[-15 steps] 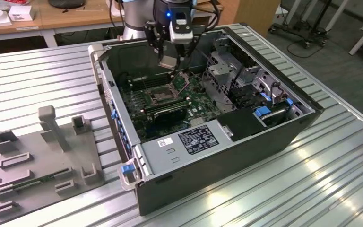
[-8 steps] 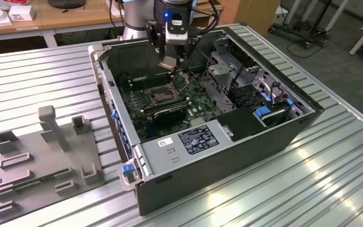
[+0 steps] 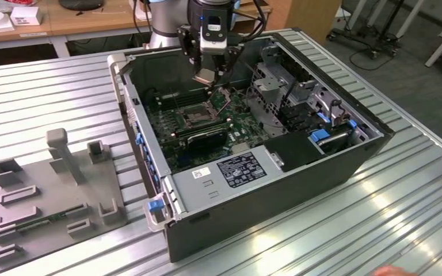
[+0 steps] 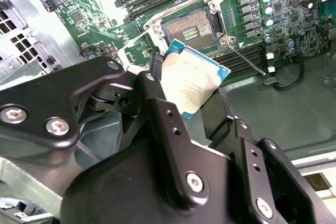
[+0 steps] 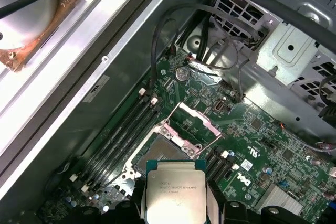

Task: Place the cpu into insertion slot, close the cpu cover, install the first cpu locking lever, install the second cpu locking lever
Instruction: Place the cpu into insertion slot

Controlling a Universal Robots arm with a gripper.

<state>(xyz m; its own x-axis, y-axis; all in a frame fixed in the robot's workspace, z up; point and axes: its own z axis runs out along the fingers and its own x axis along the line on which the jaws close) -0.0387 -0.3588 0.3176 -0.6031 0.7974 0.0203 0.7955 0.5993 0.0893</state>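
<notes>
The cpu [image 4: 191, 80] is pinched at two opposite edges between the black fingers [image 4: 157, 85] of the gripper [image 4: 190, 88], its dull metal face showing in both wrist views. It hangs in the air just above the insertion slot [image 5: 156, 153], not touching it. The slot lies bare, with the cpu cover [image 5: 182, 140] tilted up at its right edge in the exterior view. The slot sits on the green circuit board [image 5: 262, 129] between rows of long black memory slots [image 5: 118, 135], inside an open computer case [image 3: 282, 190] lying on a ribbed metal table [image 3: 67, 80], with a grey parts tray [image 3: 44, 195] on the exterior view's left.
</notes>
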